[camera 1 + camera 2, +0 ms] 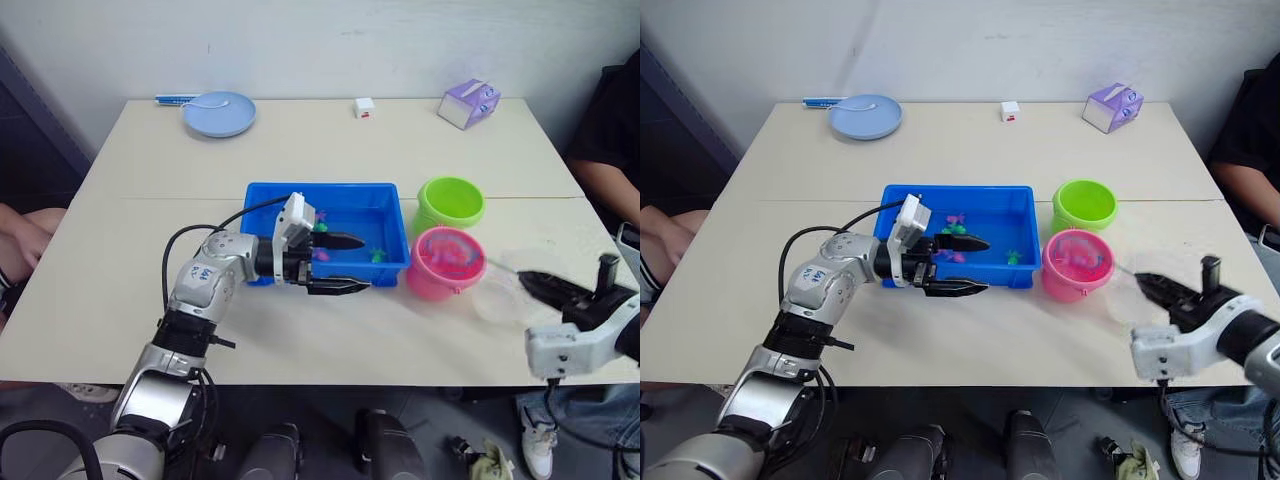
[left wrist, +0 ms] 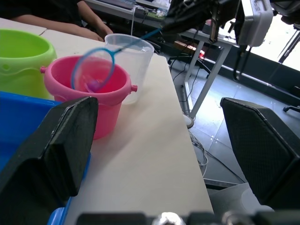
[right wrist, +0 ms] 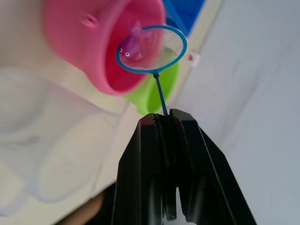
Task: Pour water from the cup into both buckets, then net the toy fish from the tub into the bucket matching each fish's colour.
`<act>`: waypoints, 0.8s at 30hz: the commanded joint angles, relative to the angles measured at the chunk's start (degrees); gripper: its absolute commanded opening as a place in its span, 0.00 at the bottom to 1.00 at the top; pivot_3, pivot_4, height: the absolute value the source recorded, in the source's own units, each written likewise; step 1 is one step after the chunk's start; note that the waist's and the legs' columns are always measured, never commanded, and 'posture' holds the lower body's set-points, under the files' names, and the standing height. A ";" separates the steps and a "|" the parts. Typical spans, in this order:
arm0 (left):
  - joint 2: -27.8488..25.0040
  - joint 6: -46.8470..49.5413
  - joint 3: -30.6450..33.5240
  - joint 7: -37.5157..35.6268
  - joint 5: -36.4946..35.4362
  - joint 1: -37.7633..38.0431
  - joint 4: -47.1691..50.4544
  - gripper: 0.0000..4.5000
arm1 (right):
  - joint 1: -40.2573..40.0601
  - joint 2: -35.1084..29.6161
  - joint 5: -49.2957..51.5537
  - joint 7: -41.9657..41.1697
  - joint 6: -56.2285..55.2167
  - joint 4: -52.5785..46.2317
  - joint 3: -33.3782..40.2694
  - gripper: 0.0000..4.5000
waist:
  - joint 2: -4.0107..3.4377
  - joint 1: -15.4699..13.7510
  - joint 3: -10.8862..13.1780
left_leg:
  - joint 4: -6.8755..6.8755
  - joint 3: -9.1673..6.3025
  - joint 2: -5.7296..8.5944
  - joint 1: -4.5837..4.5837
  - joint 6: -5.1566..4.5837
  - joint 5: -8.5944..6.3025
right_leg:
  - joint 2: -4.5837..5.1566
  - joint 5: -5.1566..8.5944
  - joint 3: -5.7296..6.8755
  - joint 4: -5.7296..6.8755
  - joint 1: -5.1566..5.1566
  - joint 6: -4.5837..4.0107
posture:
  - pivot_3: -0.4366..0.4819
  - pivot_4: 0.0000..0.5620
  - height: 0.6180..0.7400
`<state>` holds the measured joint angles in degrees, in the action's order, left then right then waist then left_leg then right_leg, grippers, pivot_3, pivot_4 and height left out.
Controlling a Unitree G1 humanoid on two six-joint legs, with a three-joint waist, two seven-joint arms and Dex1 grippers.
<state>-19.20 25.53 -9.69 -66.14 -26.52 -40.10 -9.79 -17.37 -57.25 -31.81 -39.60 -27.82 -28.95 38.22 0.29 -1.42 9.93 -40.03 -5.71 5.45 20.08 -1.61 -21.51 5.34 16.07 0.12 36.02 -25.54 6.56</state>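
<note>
Holding net (image 3: 151, 49) with one pink fish (image 3: 131, 46) over pink bucket (image 1: 441, 265): right gripper (image 3: 164, 123); left gripper (image 1: 338, 264) open.

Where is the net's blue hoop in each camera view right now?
Left eye: net hoop over the pink bucket, right of the tub.
Right eye: hoop over the same bucket.
Left wrist: hoop in front of the clear cup.
Right wrist: hoop, pink fish inside.
Shared landmark: the pink bucket.

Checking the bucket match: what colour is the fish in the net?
Magenta-pink; the fish sits in the net over the pink bucket, clearest in the right wrist view.
</note>
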 commanded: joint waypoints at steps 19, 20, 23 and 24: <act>0.61 -1.34 0.73 -0.63 0.30 -2.45 -0.90 1.00 | -2.06 0.38 -1.01 4.65 -8.15 5.04 2.95 0.17 | 0.01 -0.13 0.01 | 0.00 0.00 0.06 0.02 -0.03 0.02 | -0.03 -0.02 -0.05 -0.06 0.02 0.03 | 0.48 0.27 1.00; 0.62 -1.49 0.73 -0.69 0.31 -2.40 -1.02 1.00 | -1.69 1.15 -0.23 4.60 -6.71 4.83 2.71 0.17 | 0.01 -0.08 0.01 | -0.01 0.01 0.08 0.04 -0.04 0.02 | -0.01 -0.02 -0.06 -0.06 0.02 0.04 | 0.48 0.27 1.00; -0.32 -1.55 0.99 -0.51 0.61 -1.30 -0.65 1.00 | 0.99 5.88 16.67 0.82 7.51 -0.03 -0.78 0.17 | 0.00 0.09 0.00 | -0.02 0.05 0.07 0.01 -0.06 0.03 | 0.05 -0.04 -0.12 -0.04 0.02 0.07 | 0.48 0.27 1.00; -0.81 -1.63 1.20 -0.35 0.82 -0.99 -0.62 1.00 | 1.95 7.16 21.46 -0.29 12.39 -2.09 -1.97 0.17 | -0.01 0.22 -0.01 | -0.02 0.04 0.01 0.01 -0.05 0.03 | 0.03 -0.05 -0.11 -0.05 0.03 0.06 | 0.48 0.27 1.00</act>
<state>-19.07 24.84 -9.53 -66.36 -26.18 -41.55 -11.89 -16.30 -50.87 -18.80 -38.35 -22.26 -27.13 36.94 0.28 -1.19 9.92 -40.03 -5.67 5.42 20.07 -1.66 -21.49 5.36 16.03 0.01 35.99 -25.51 6.61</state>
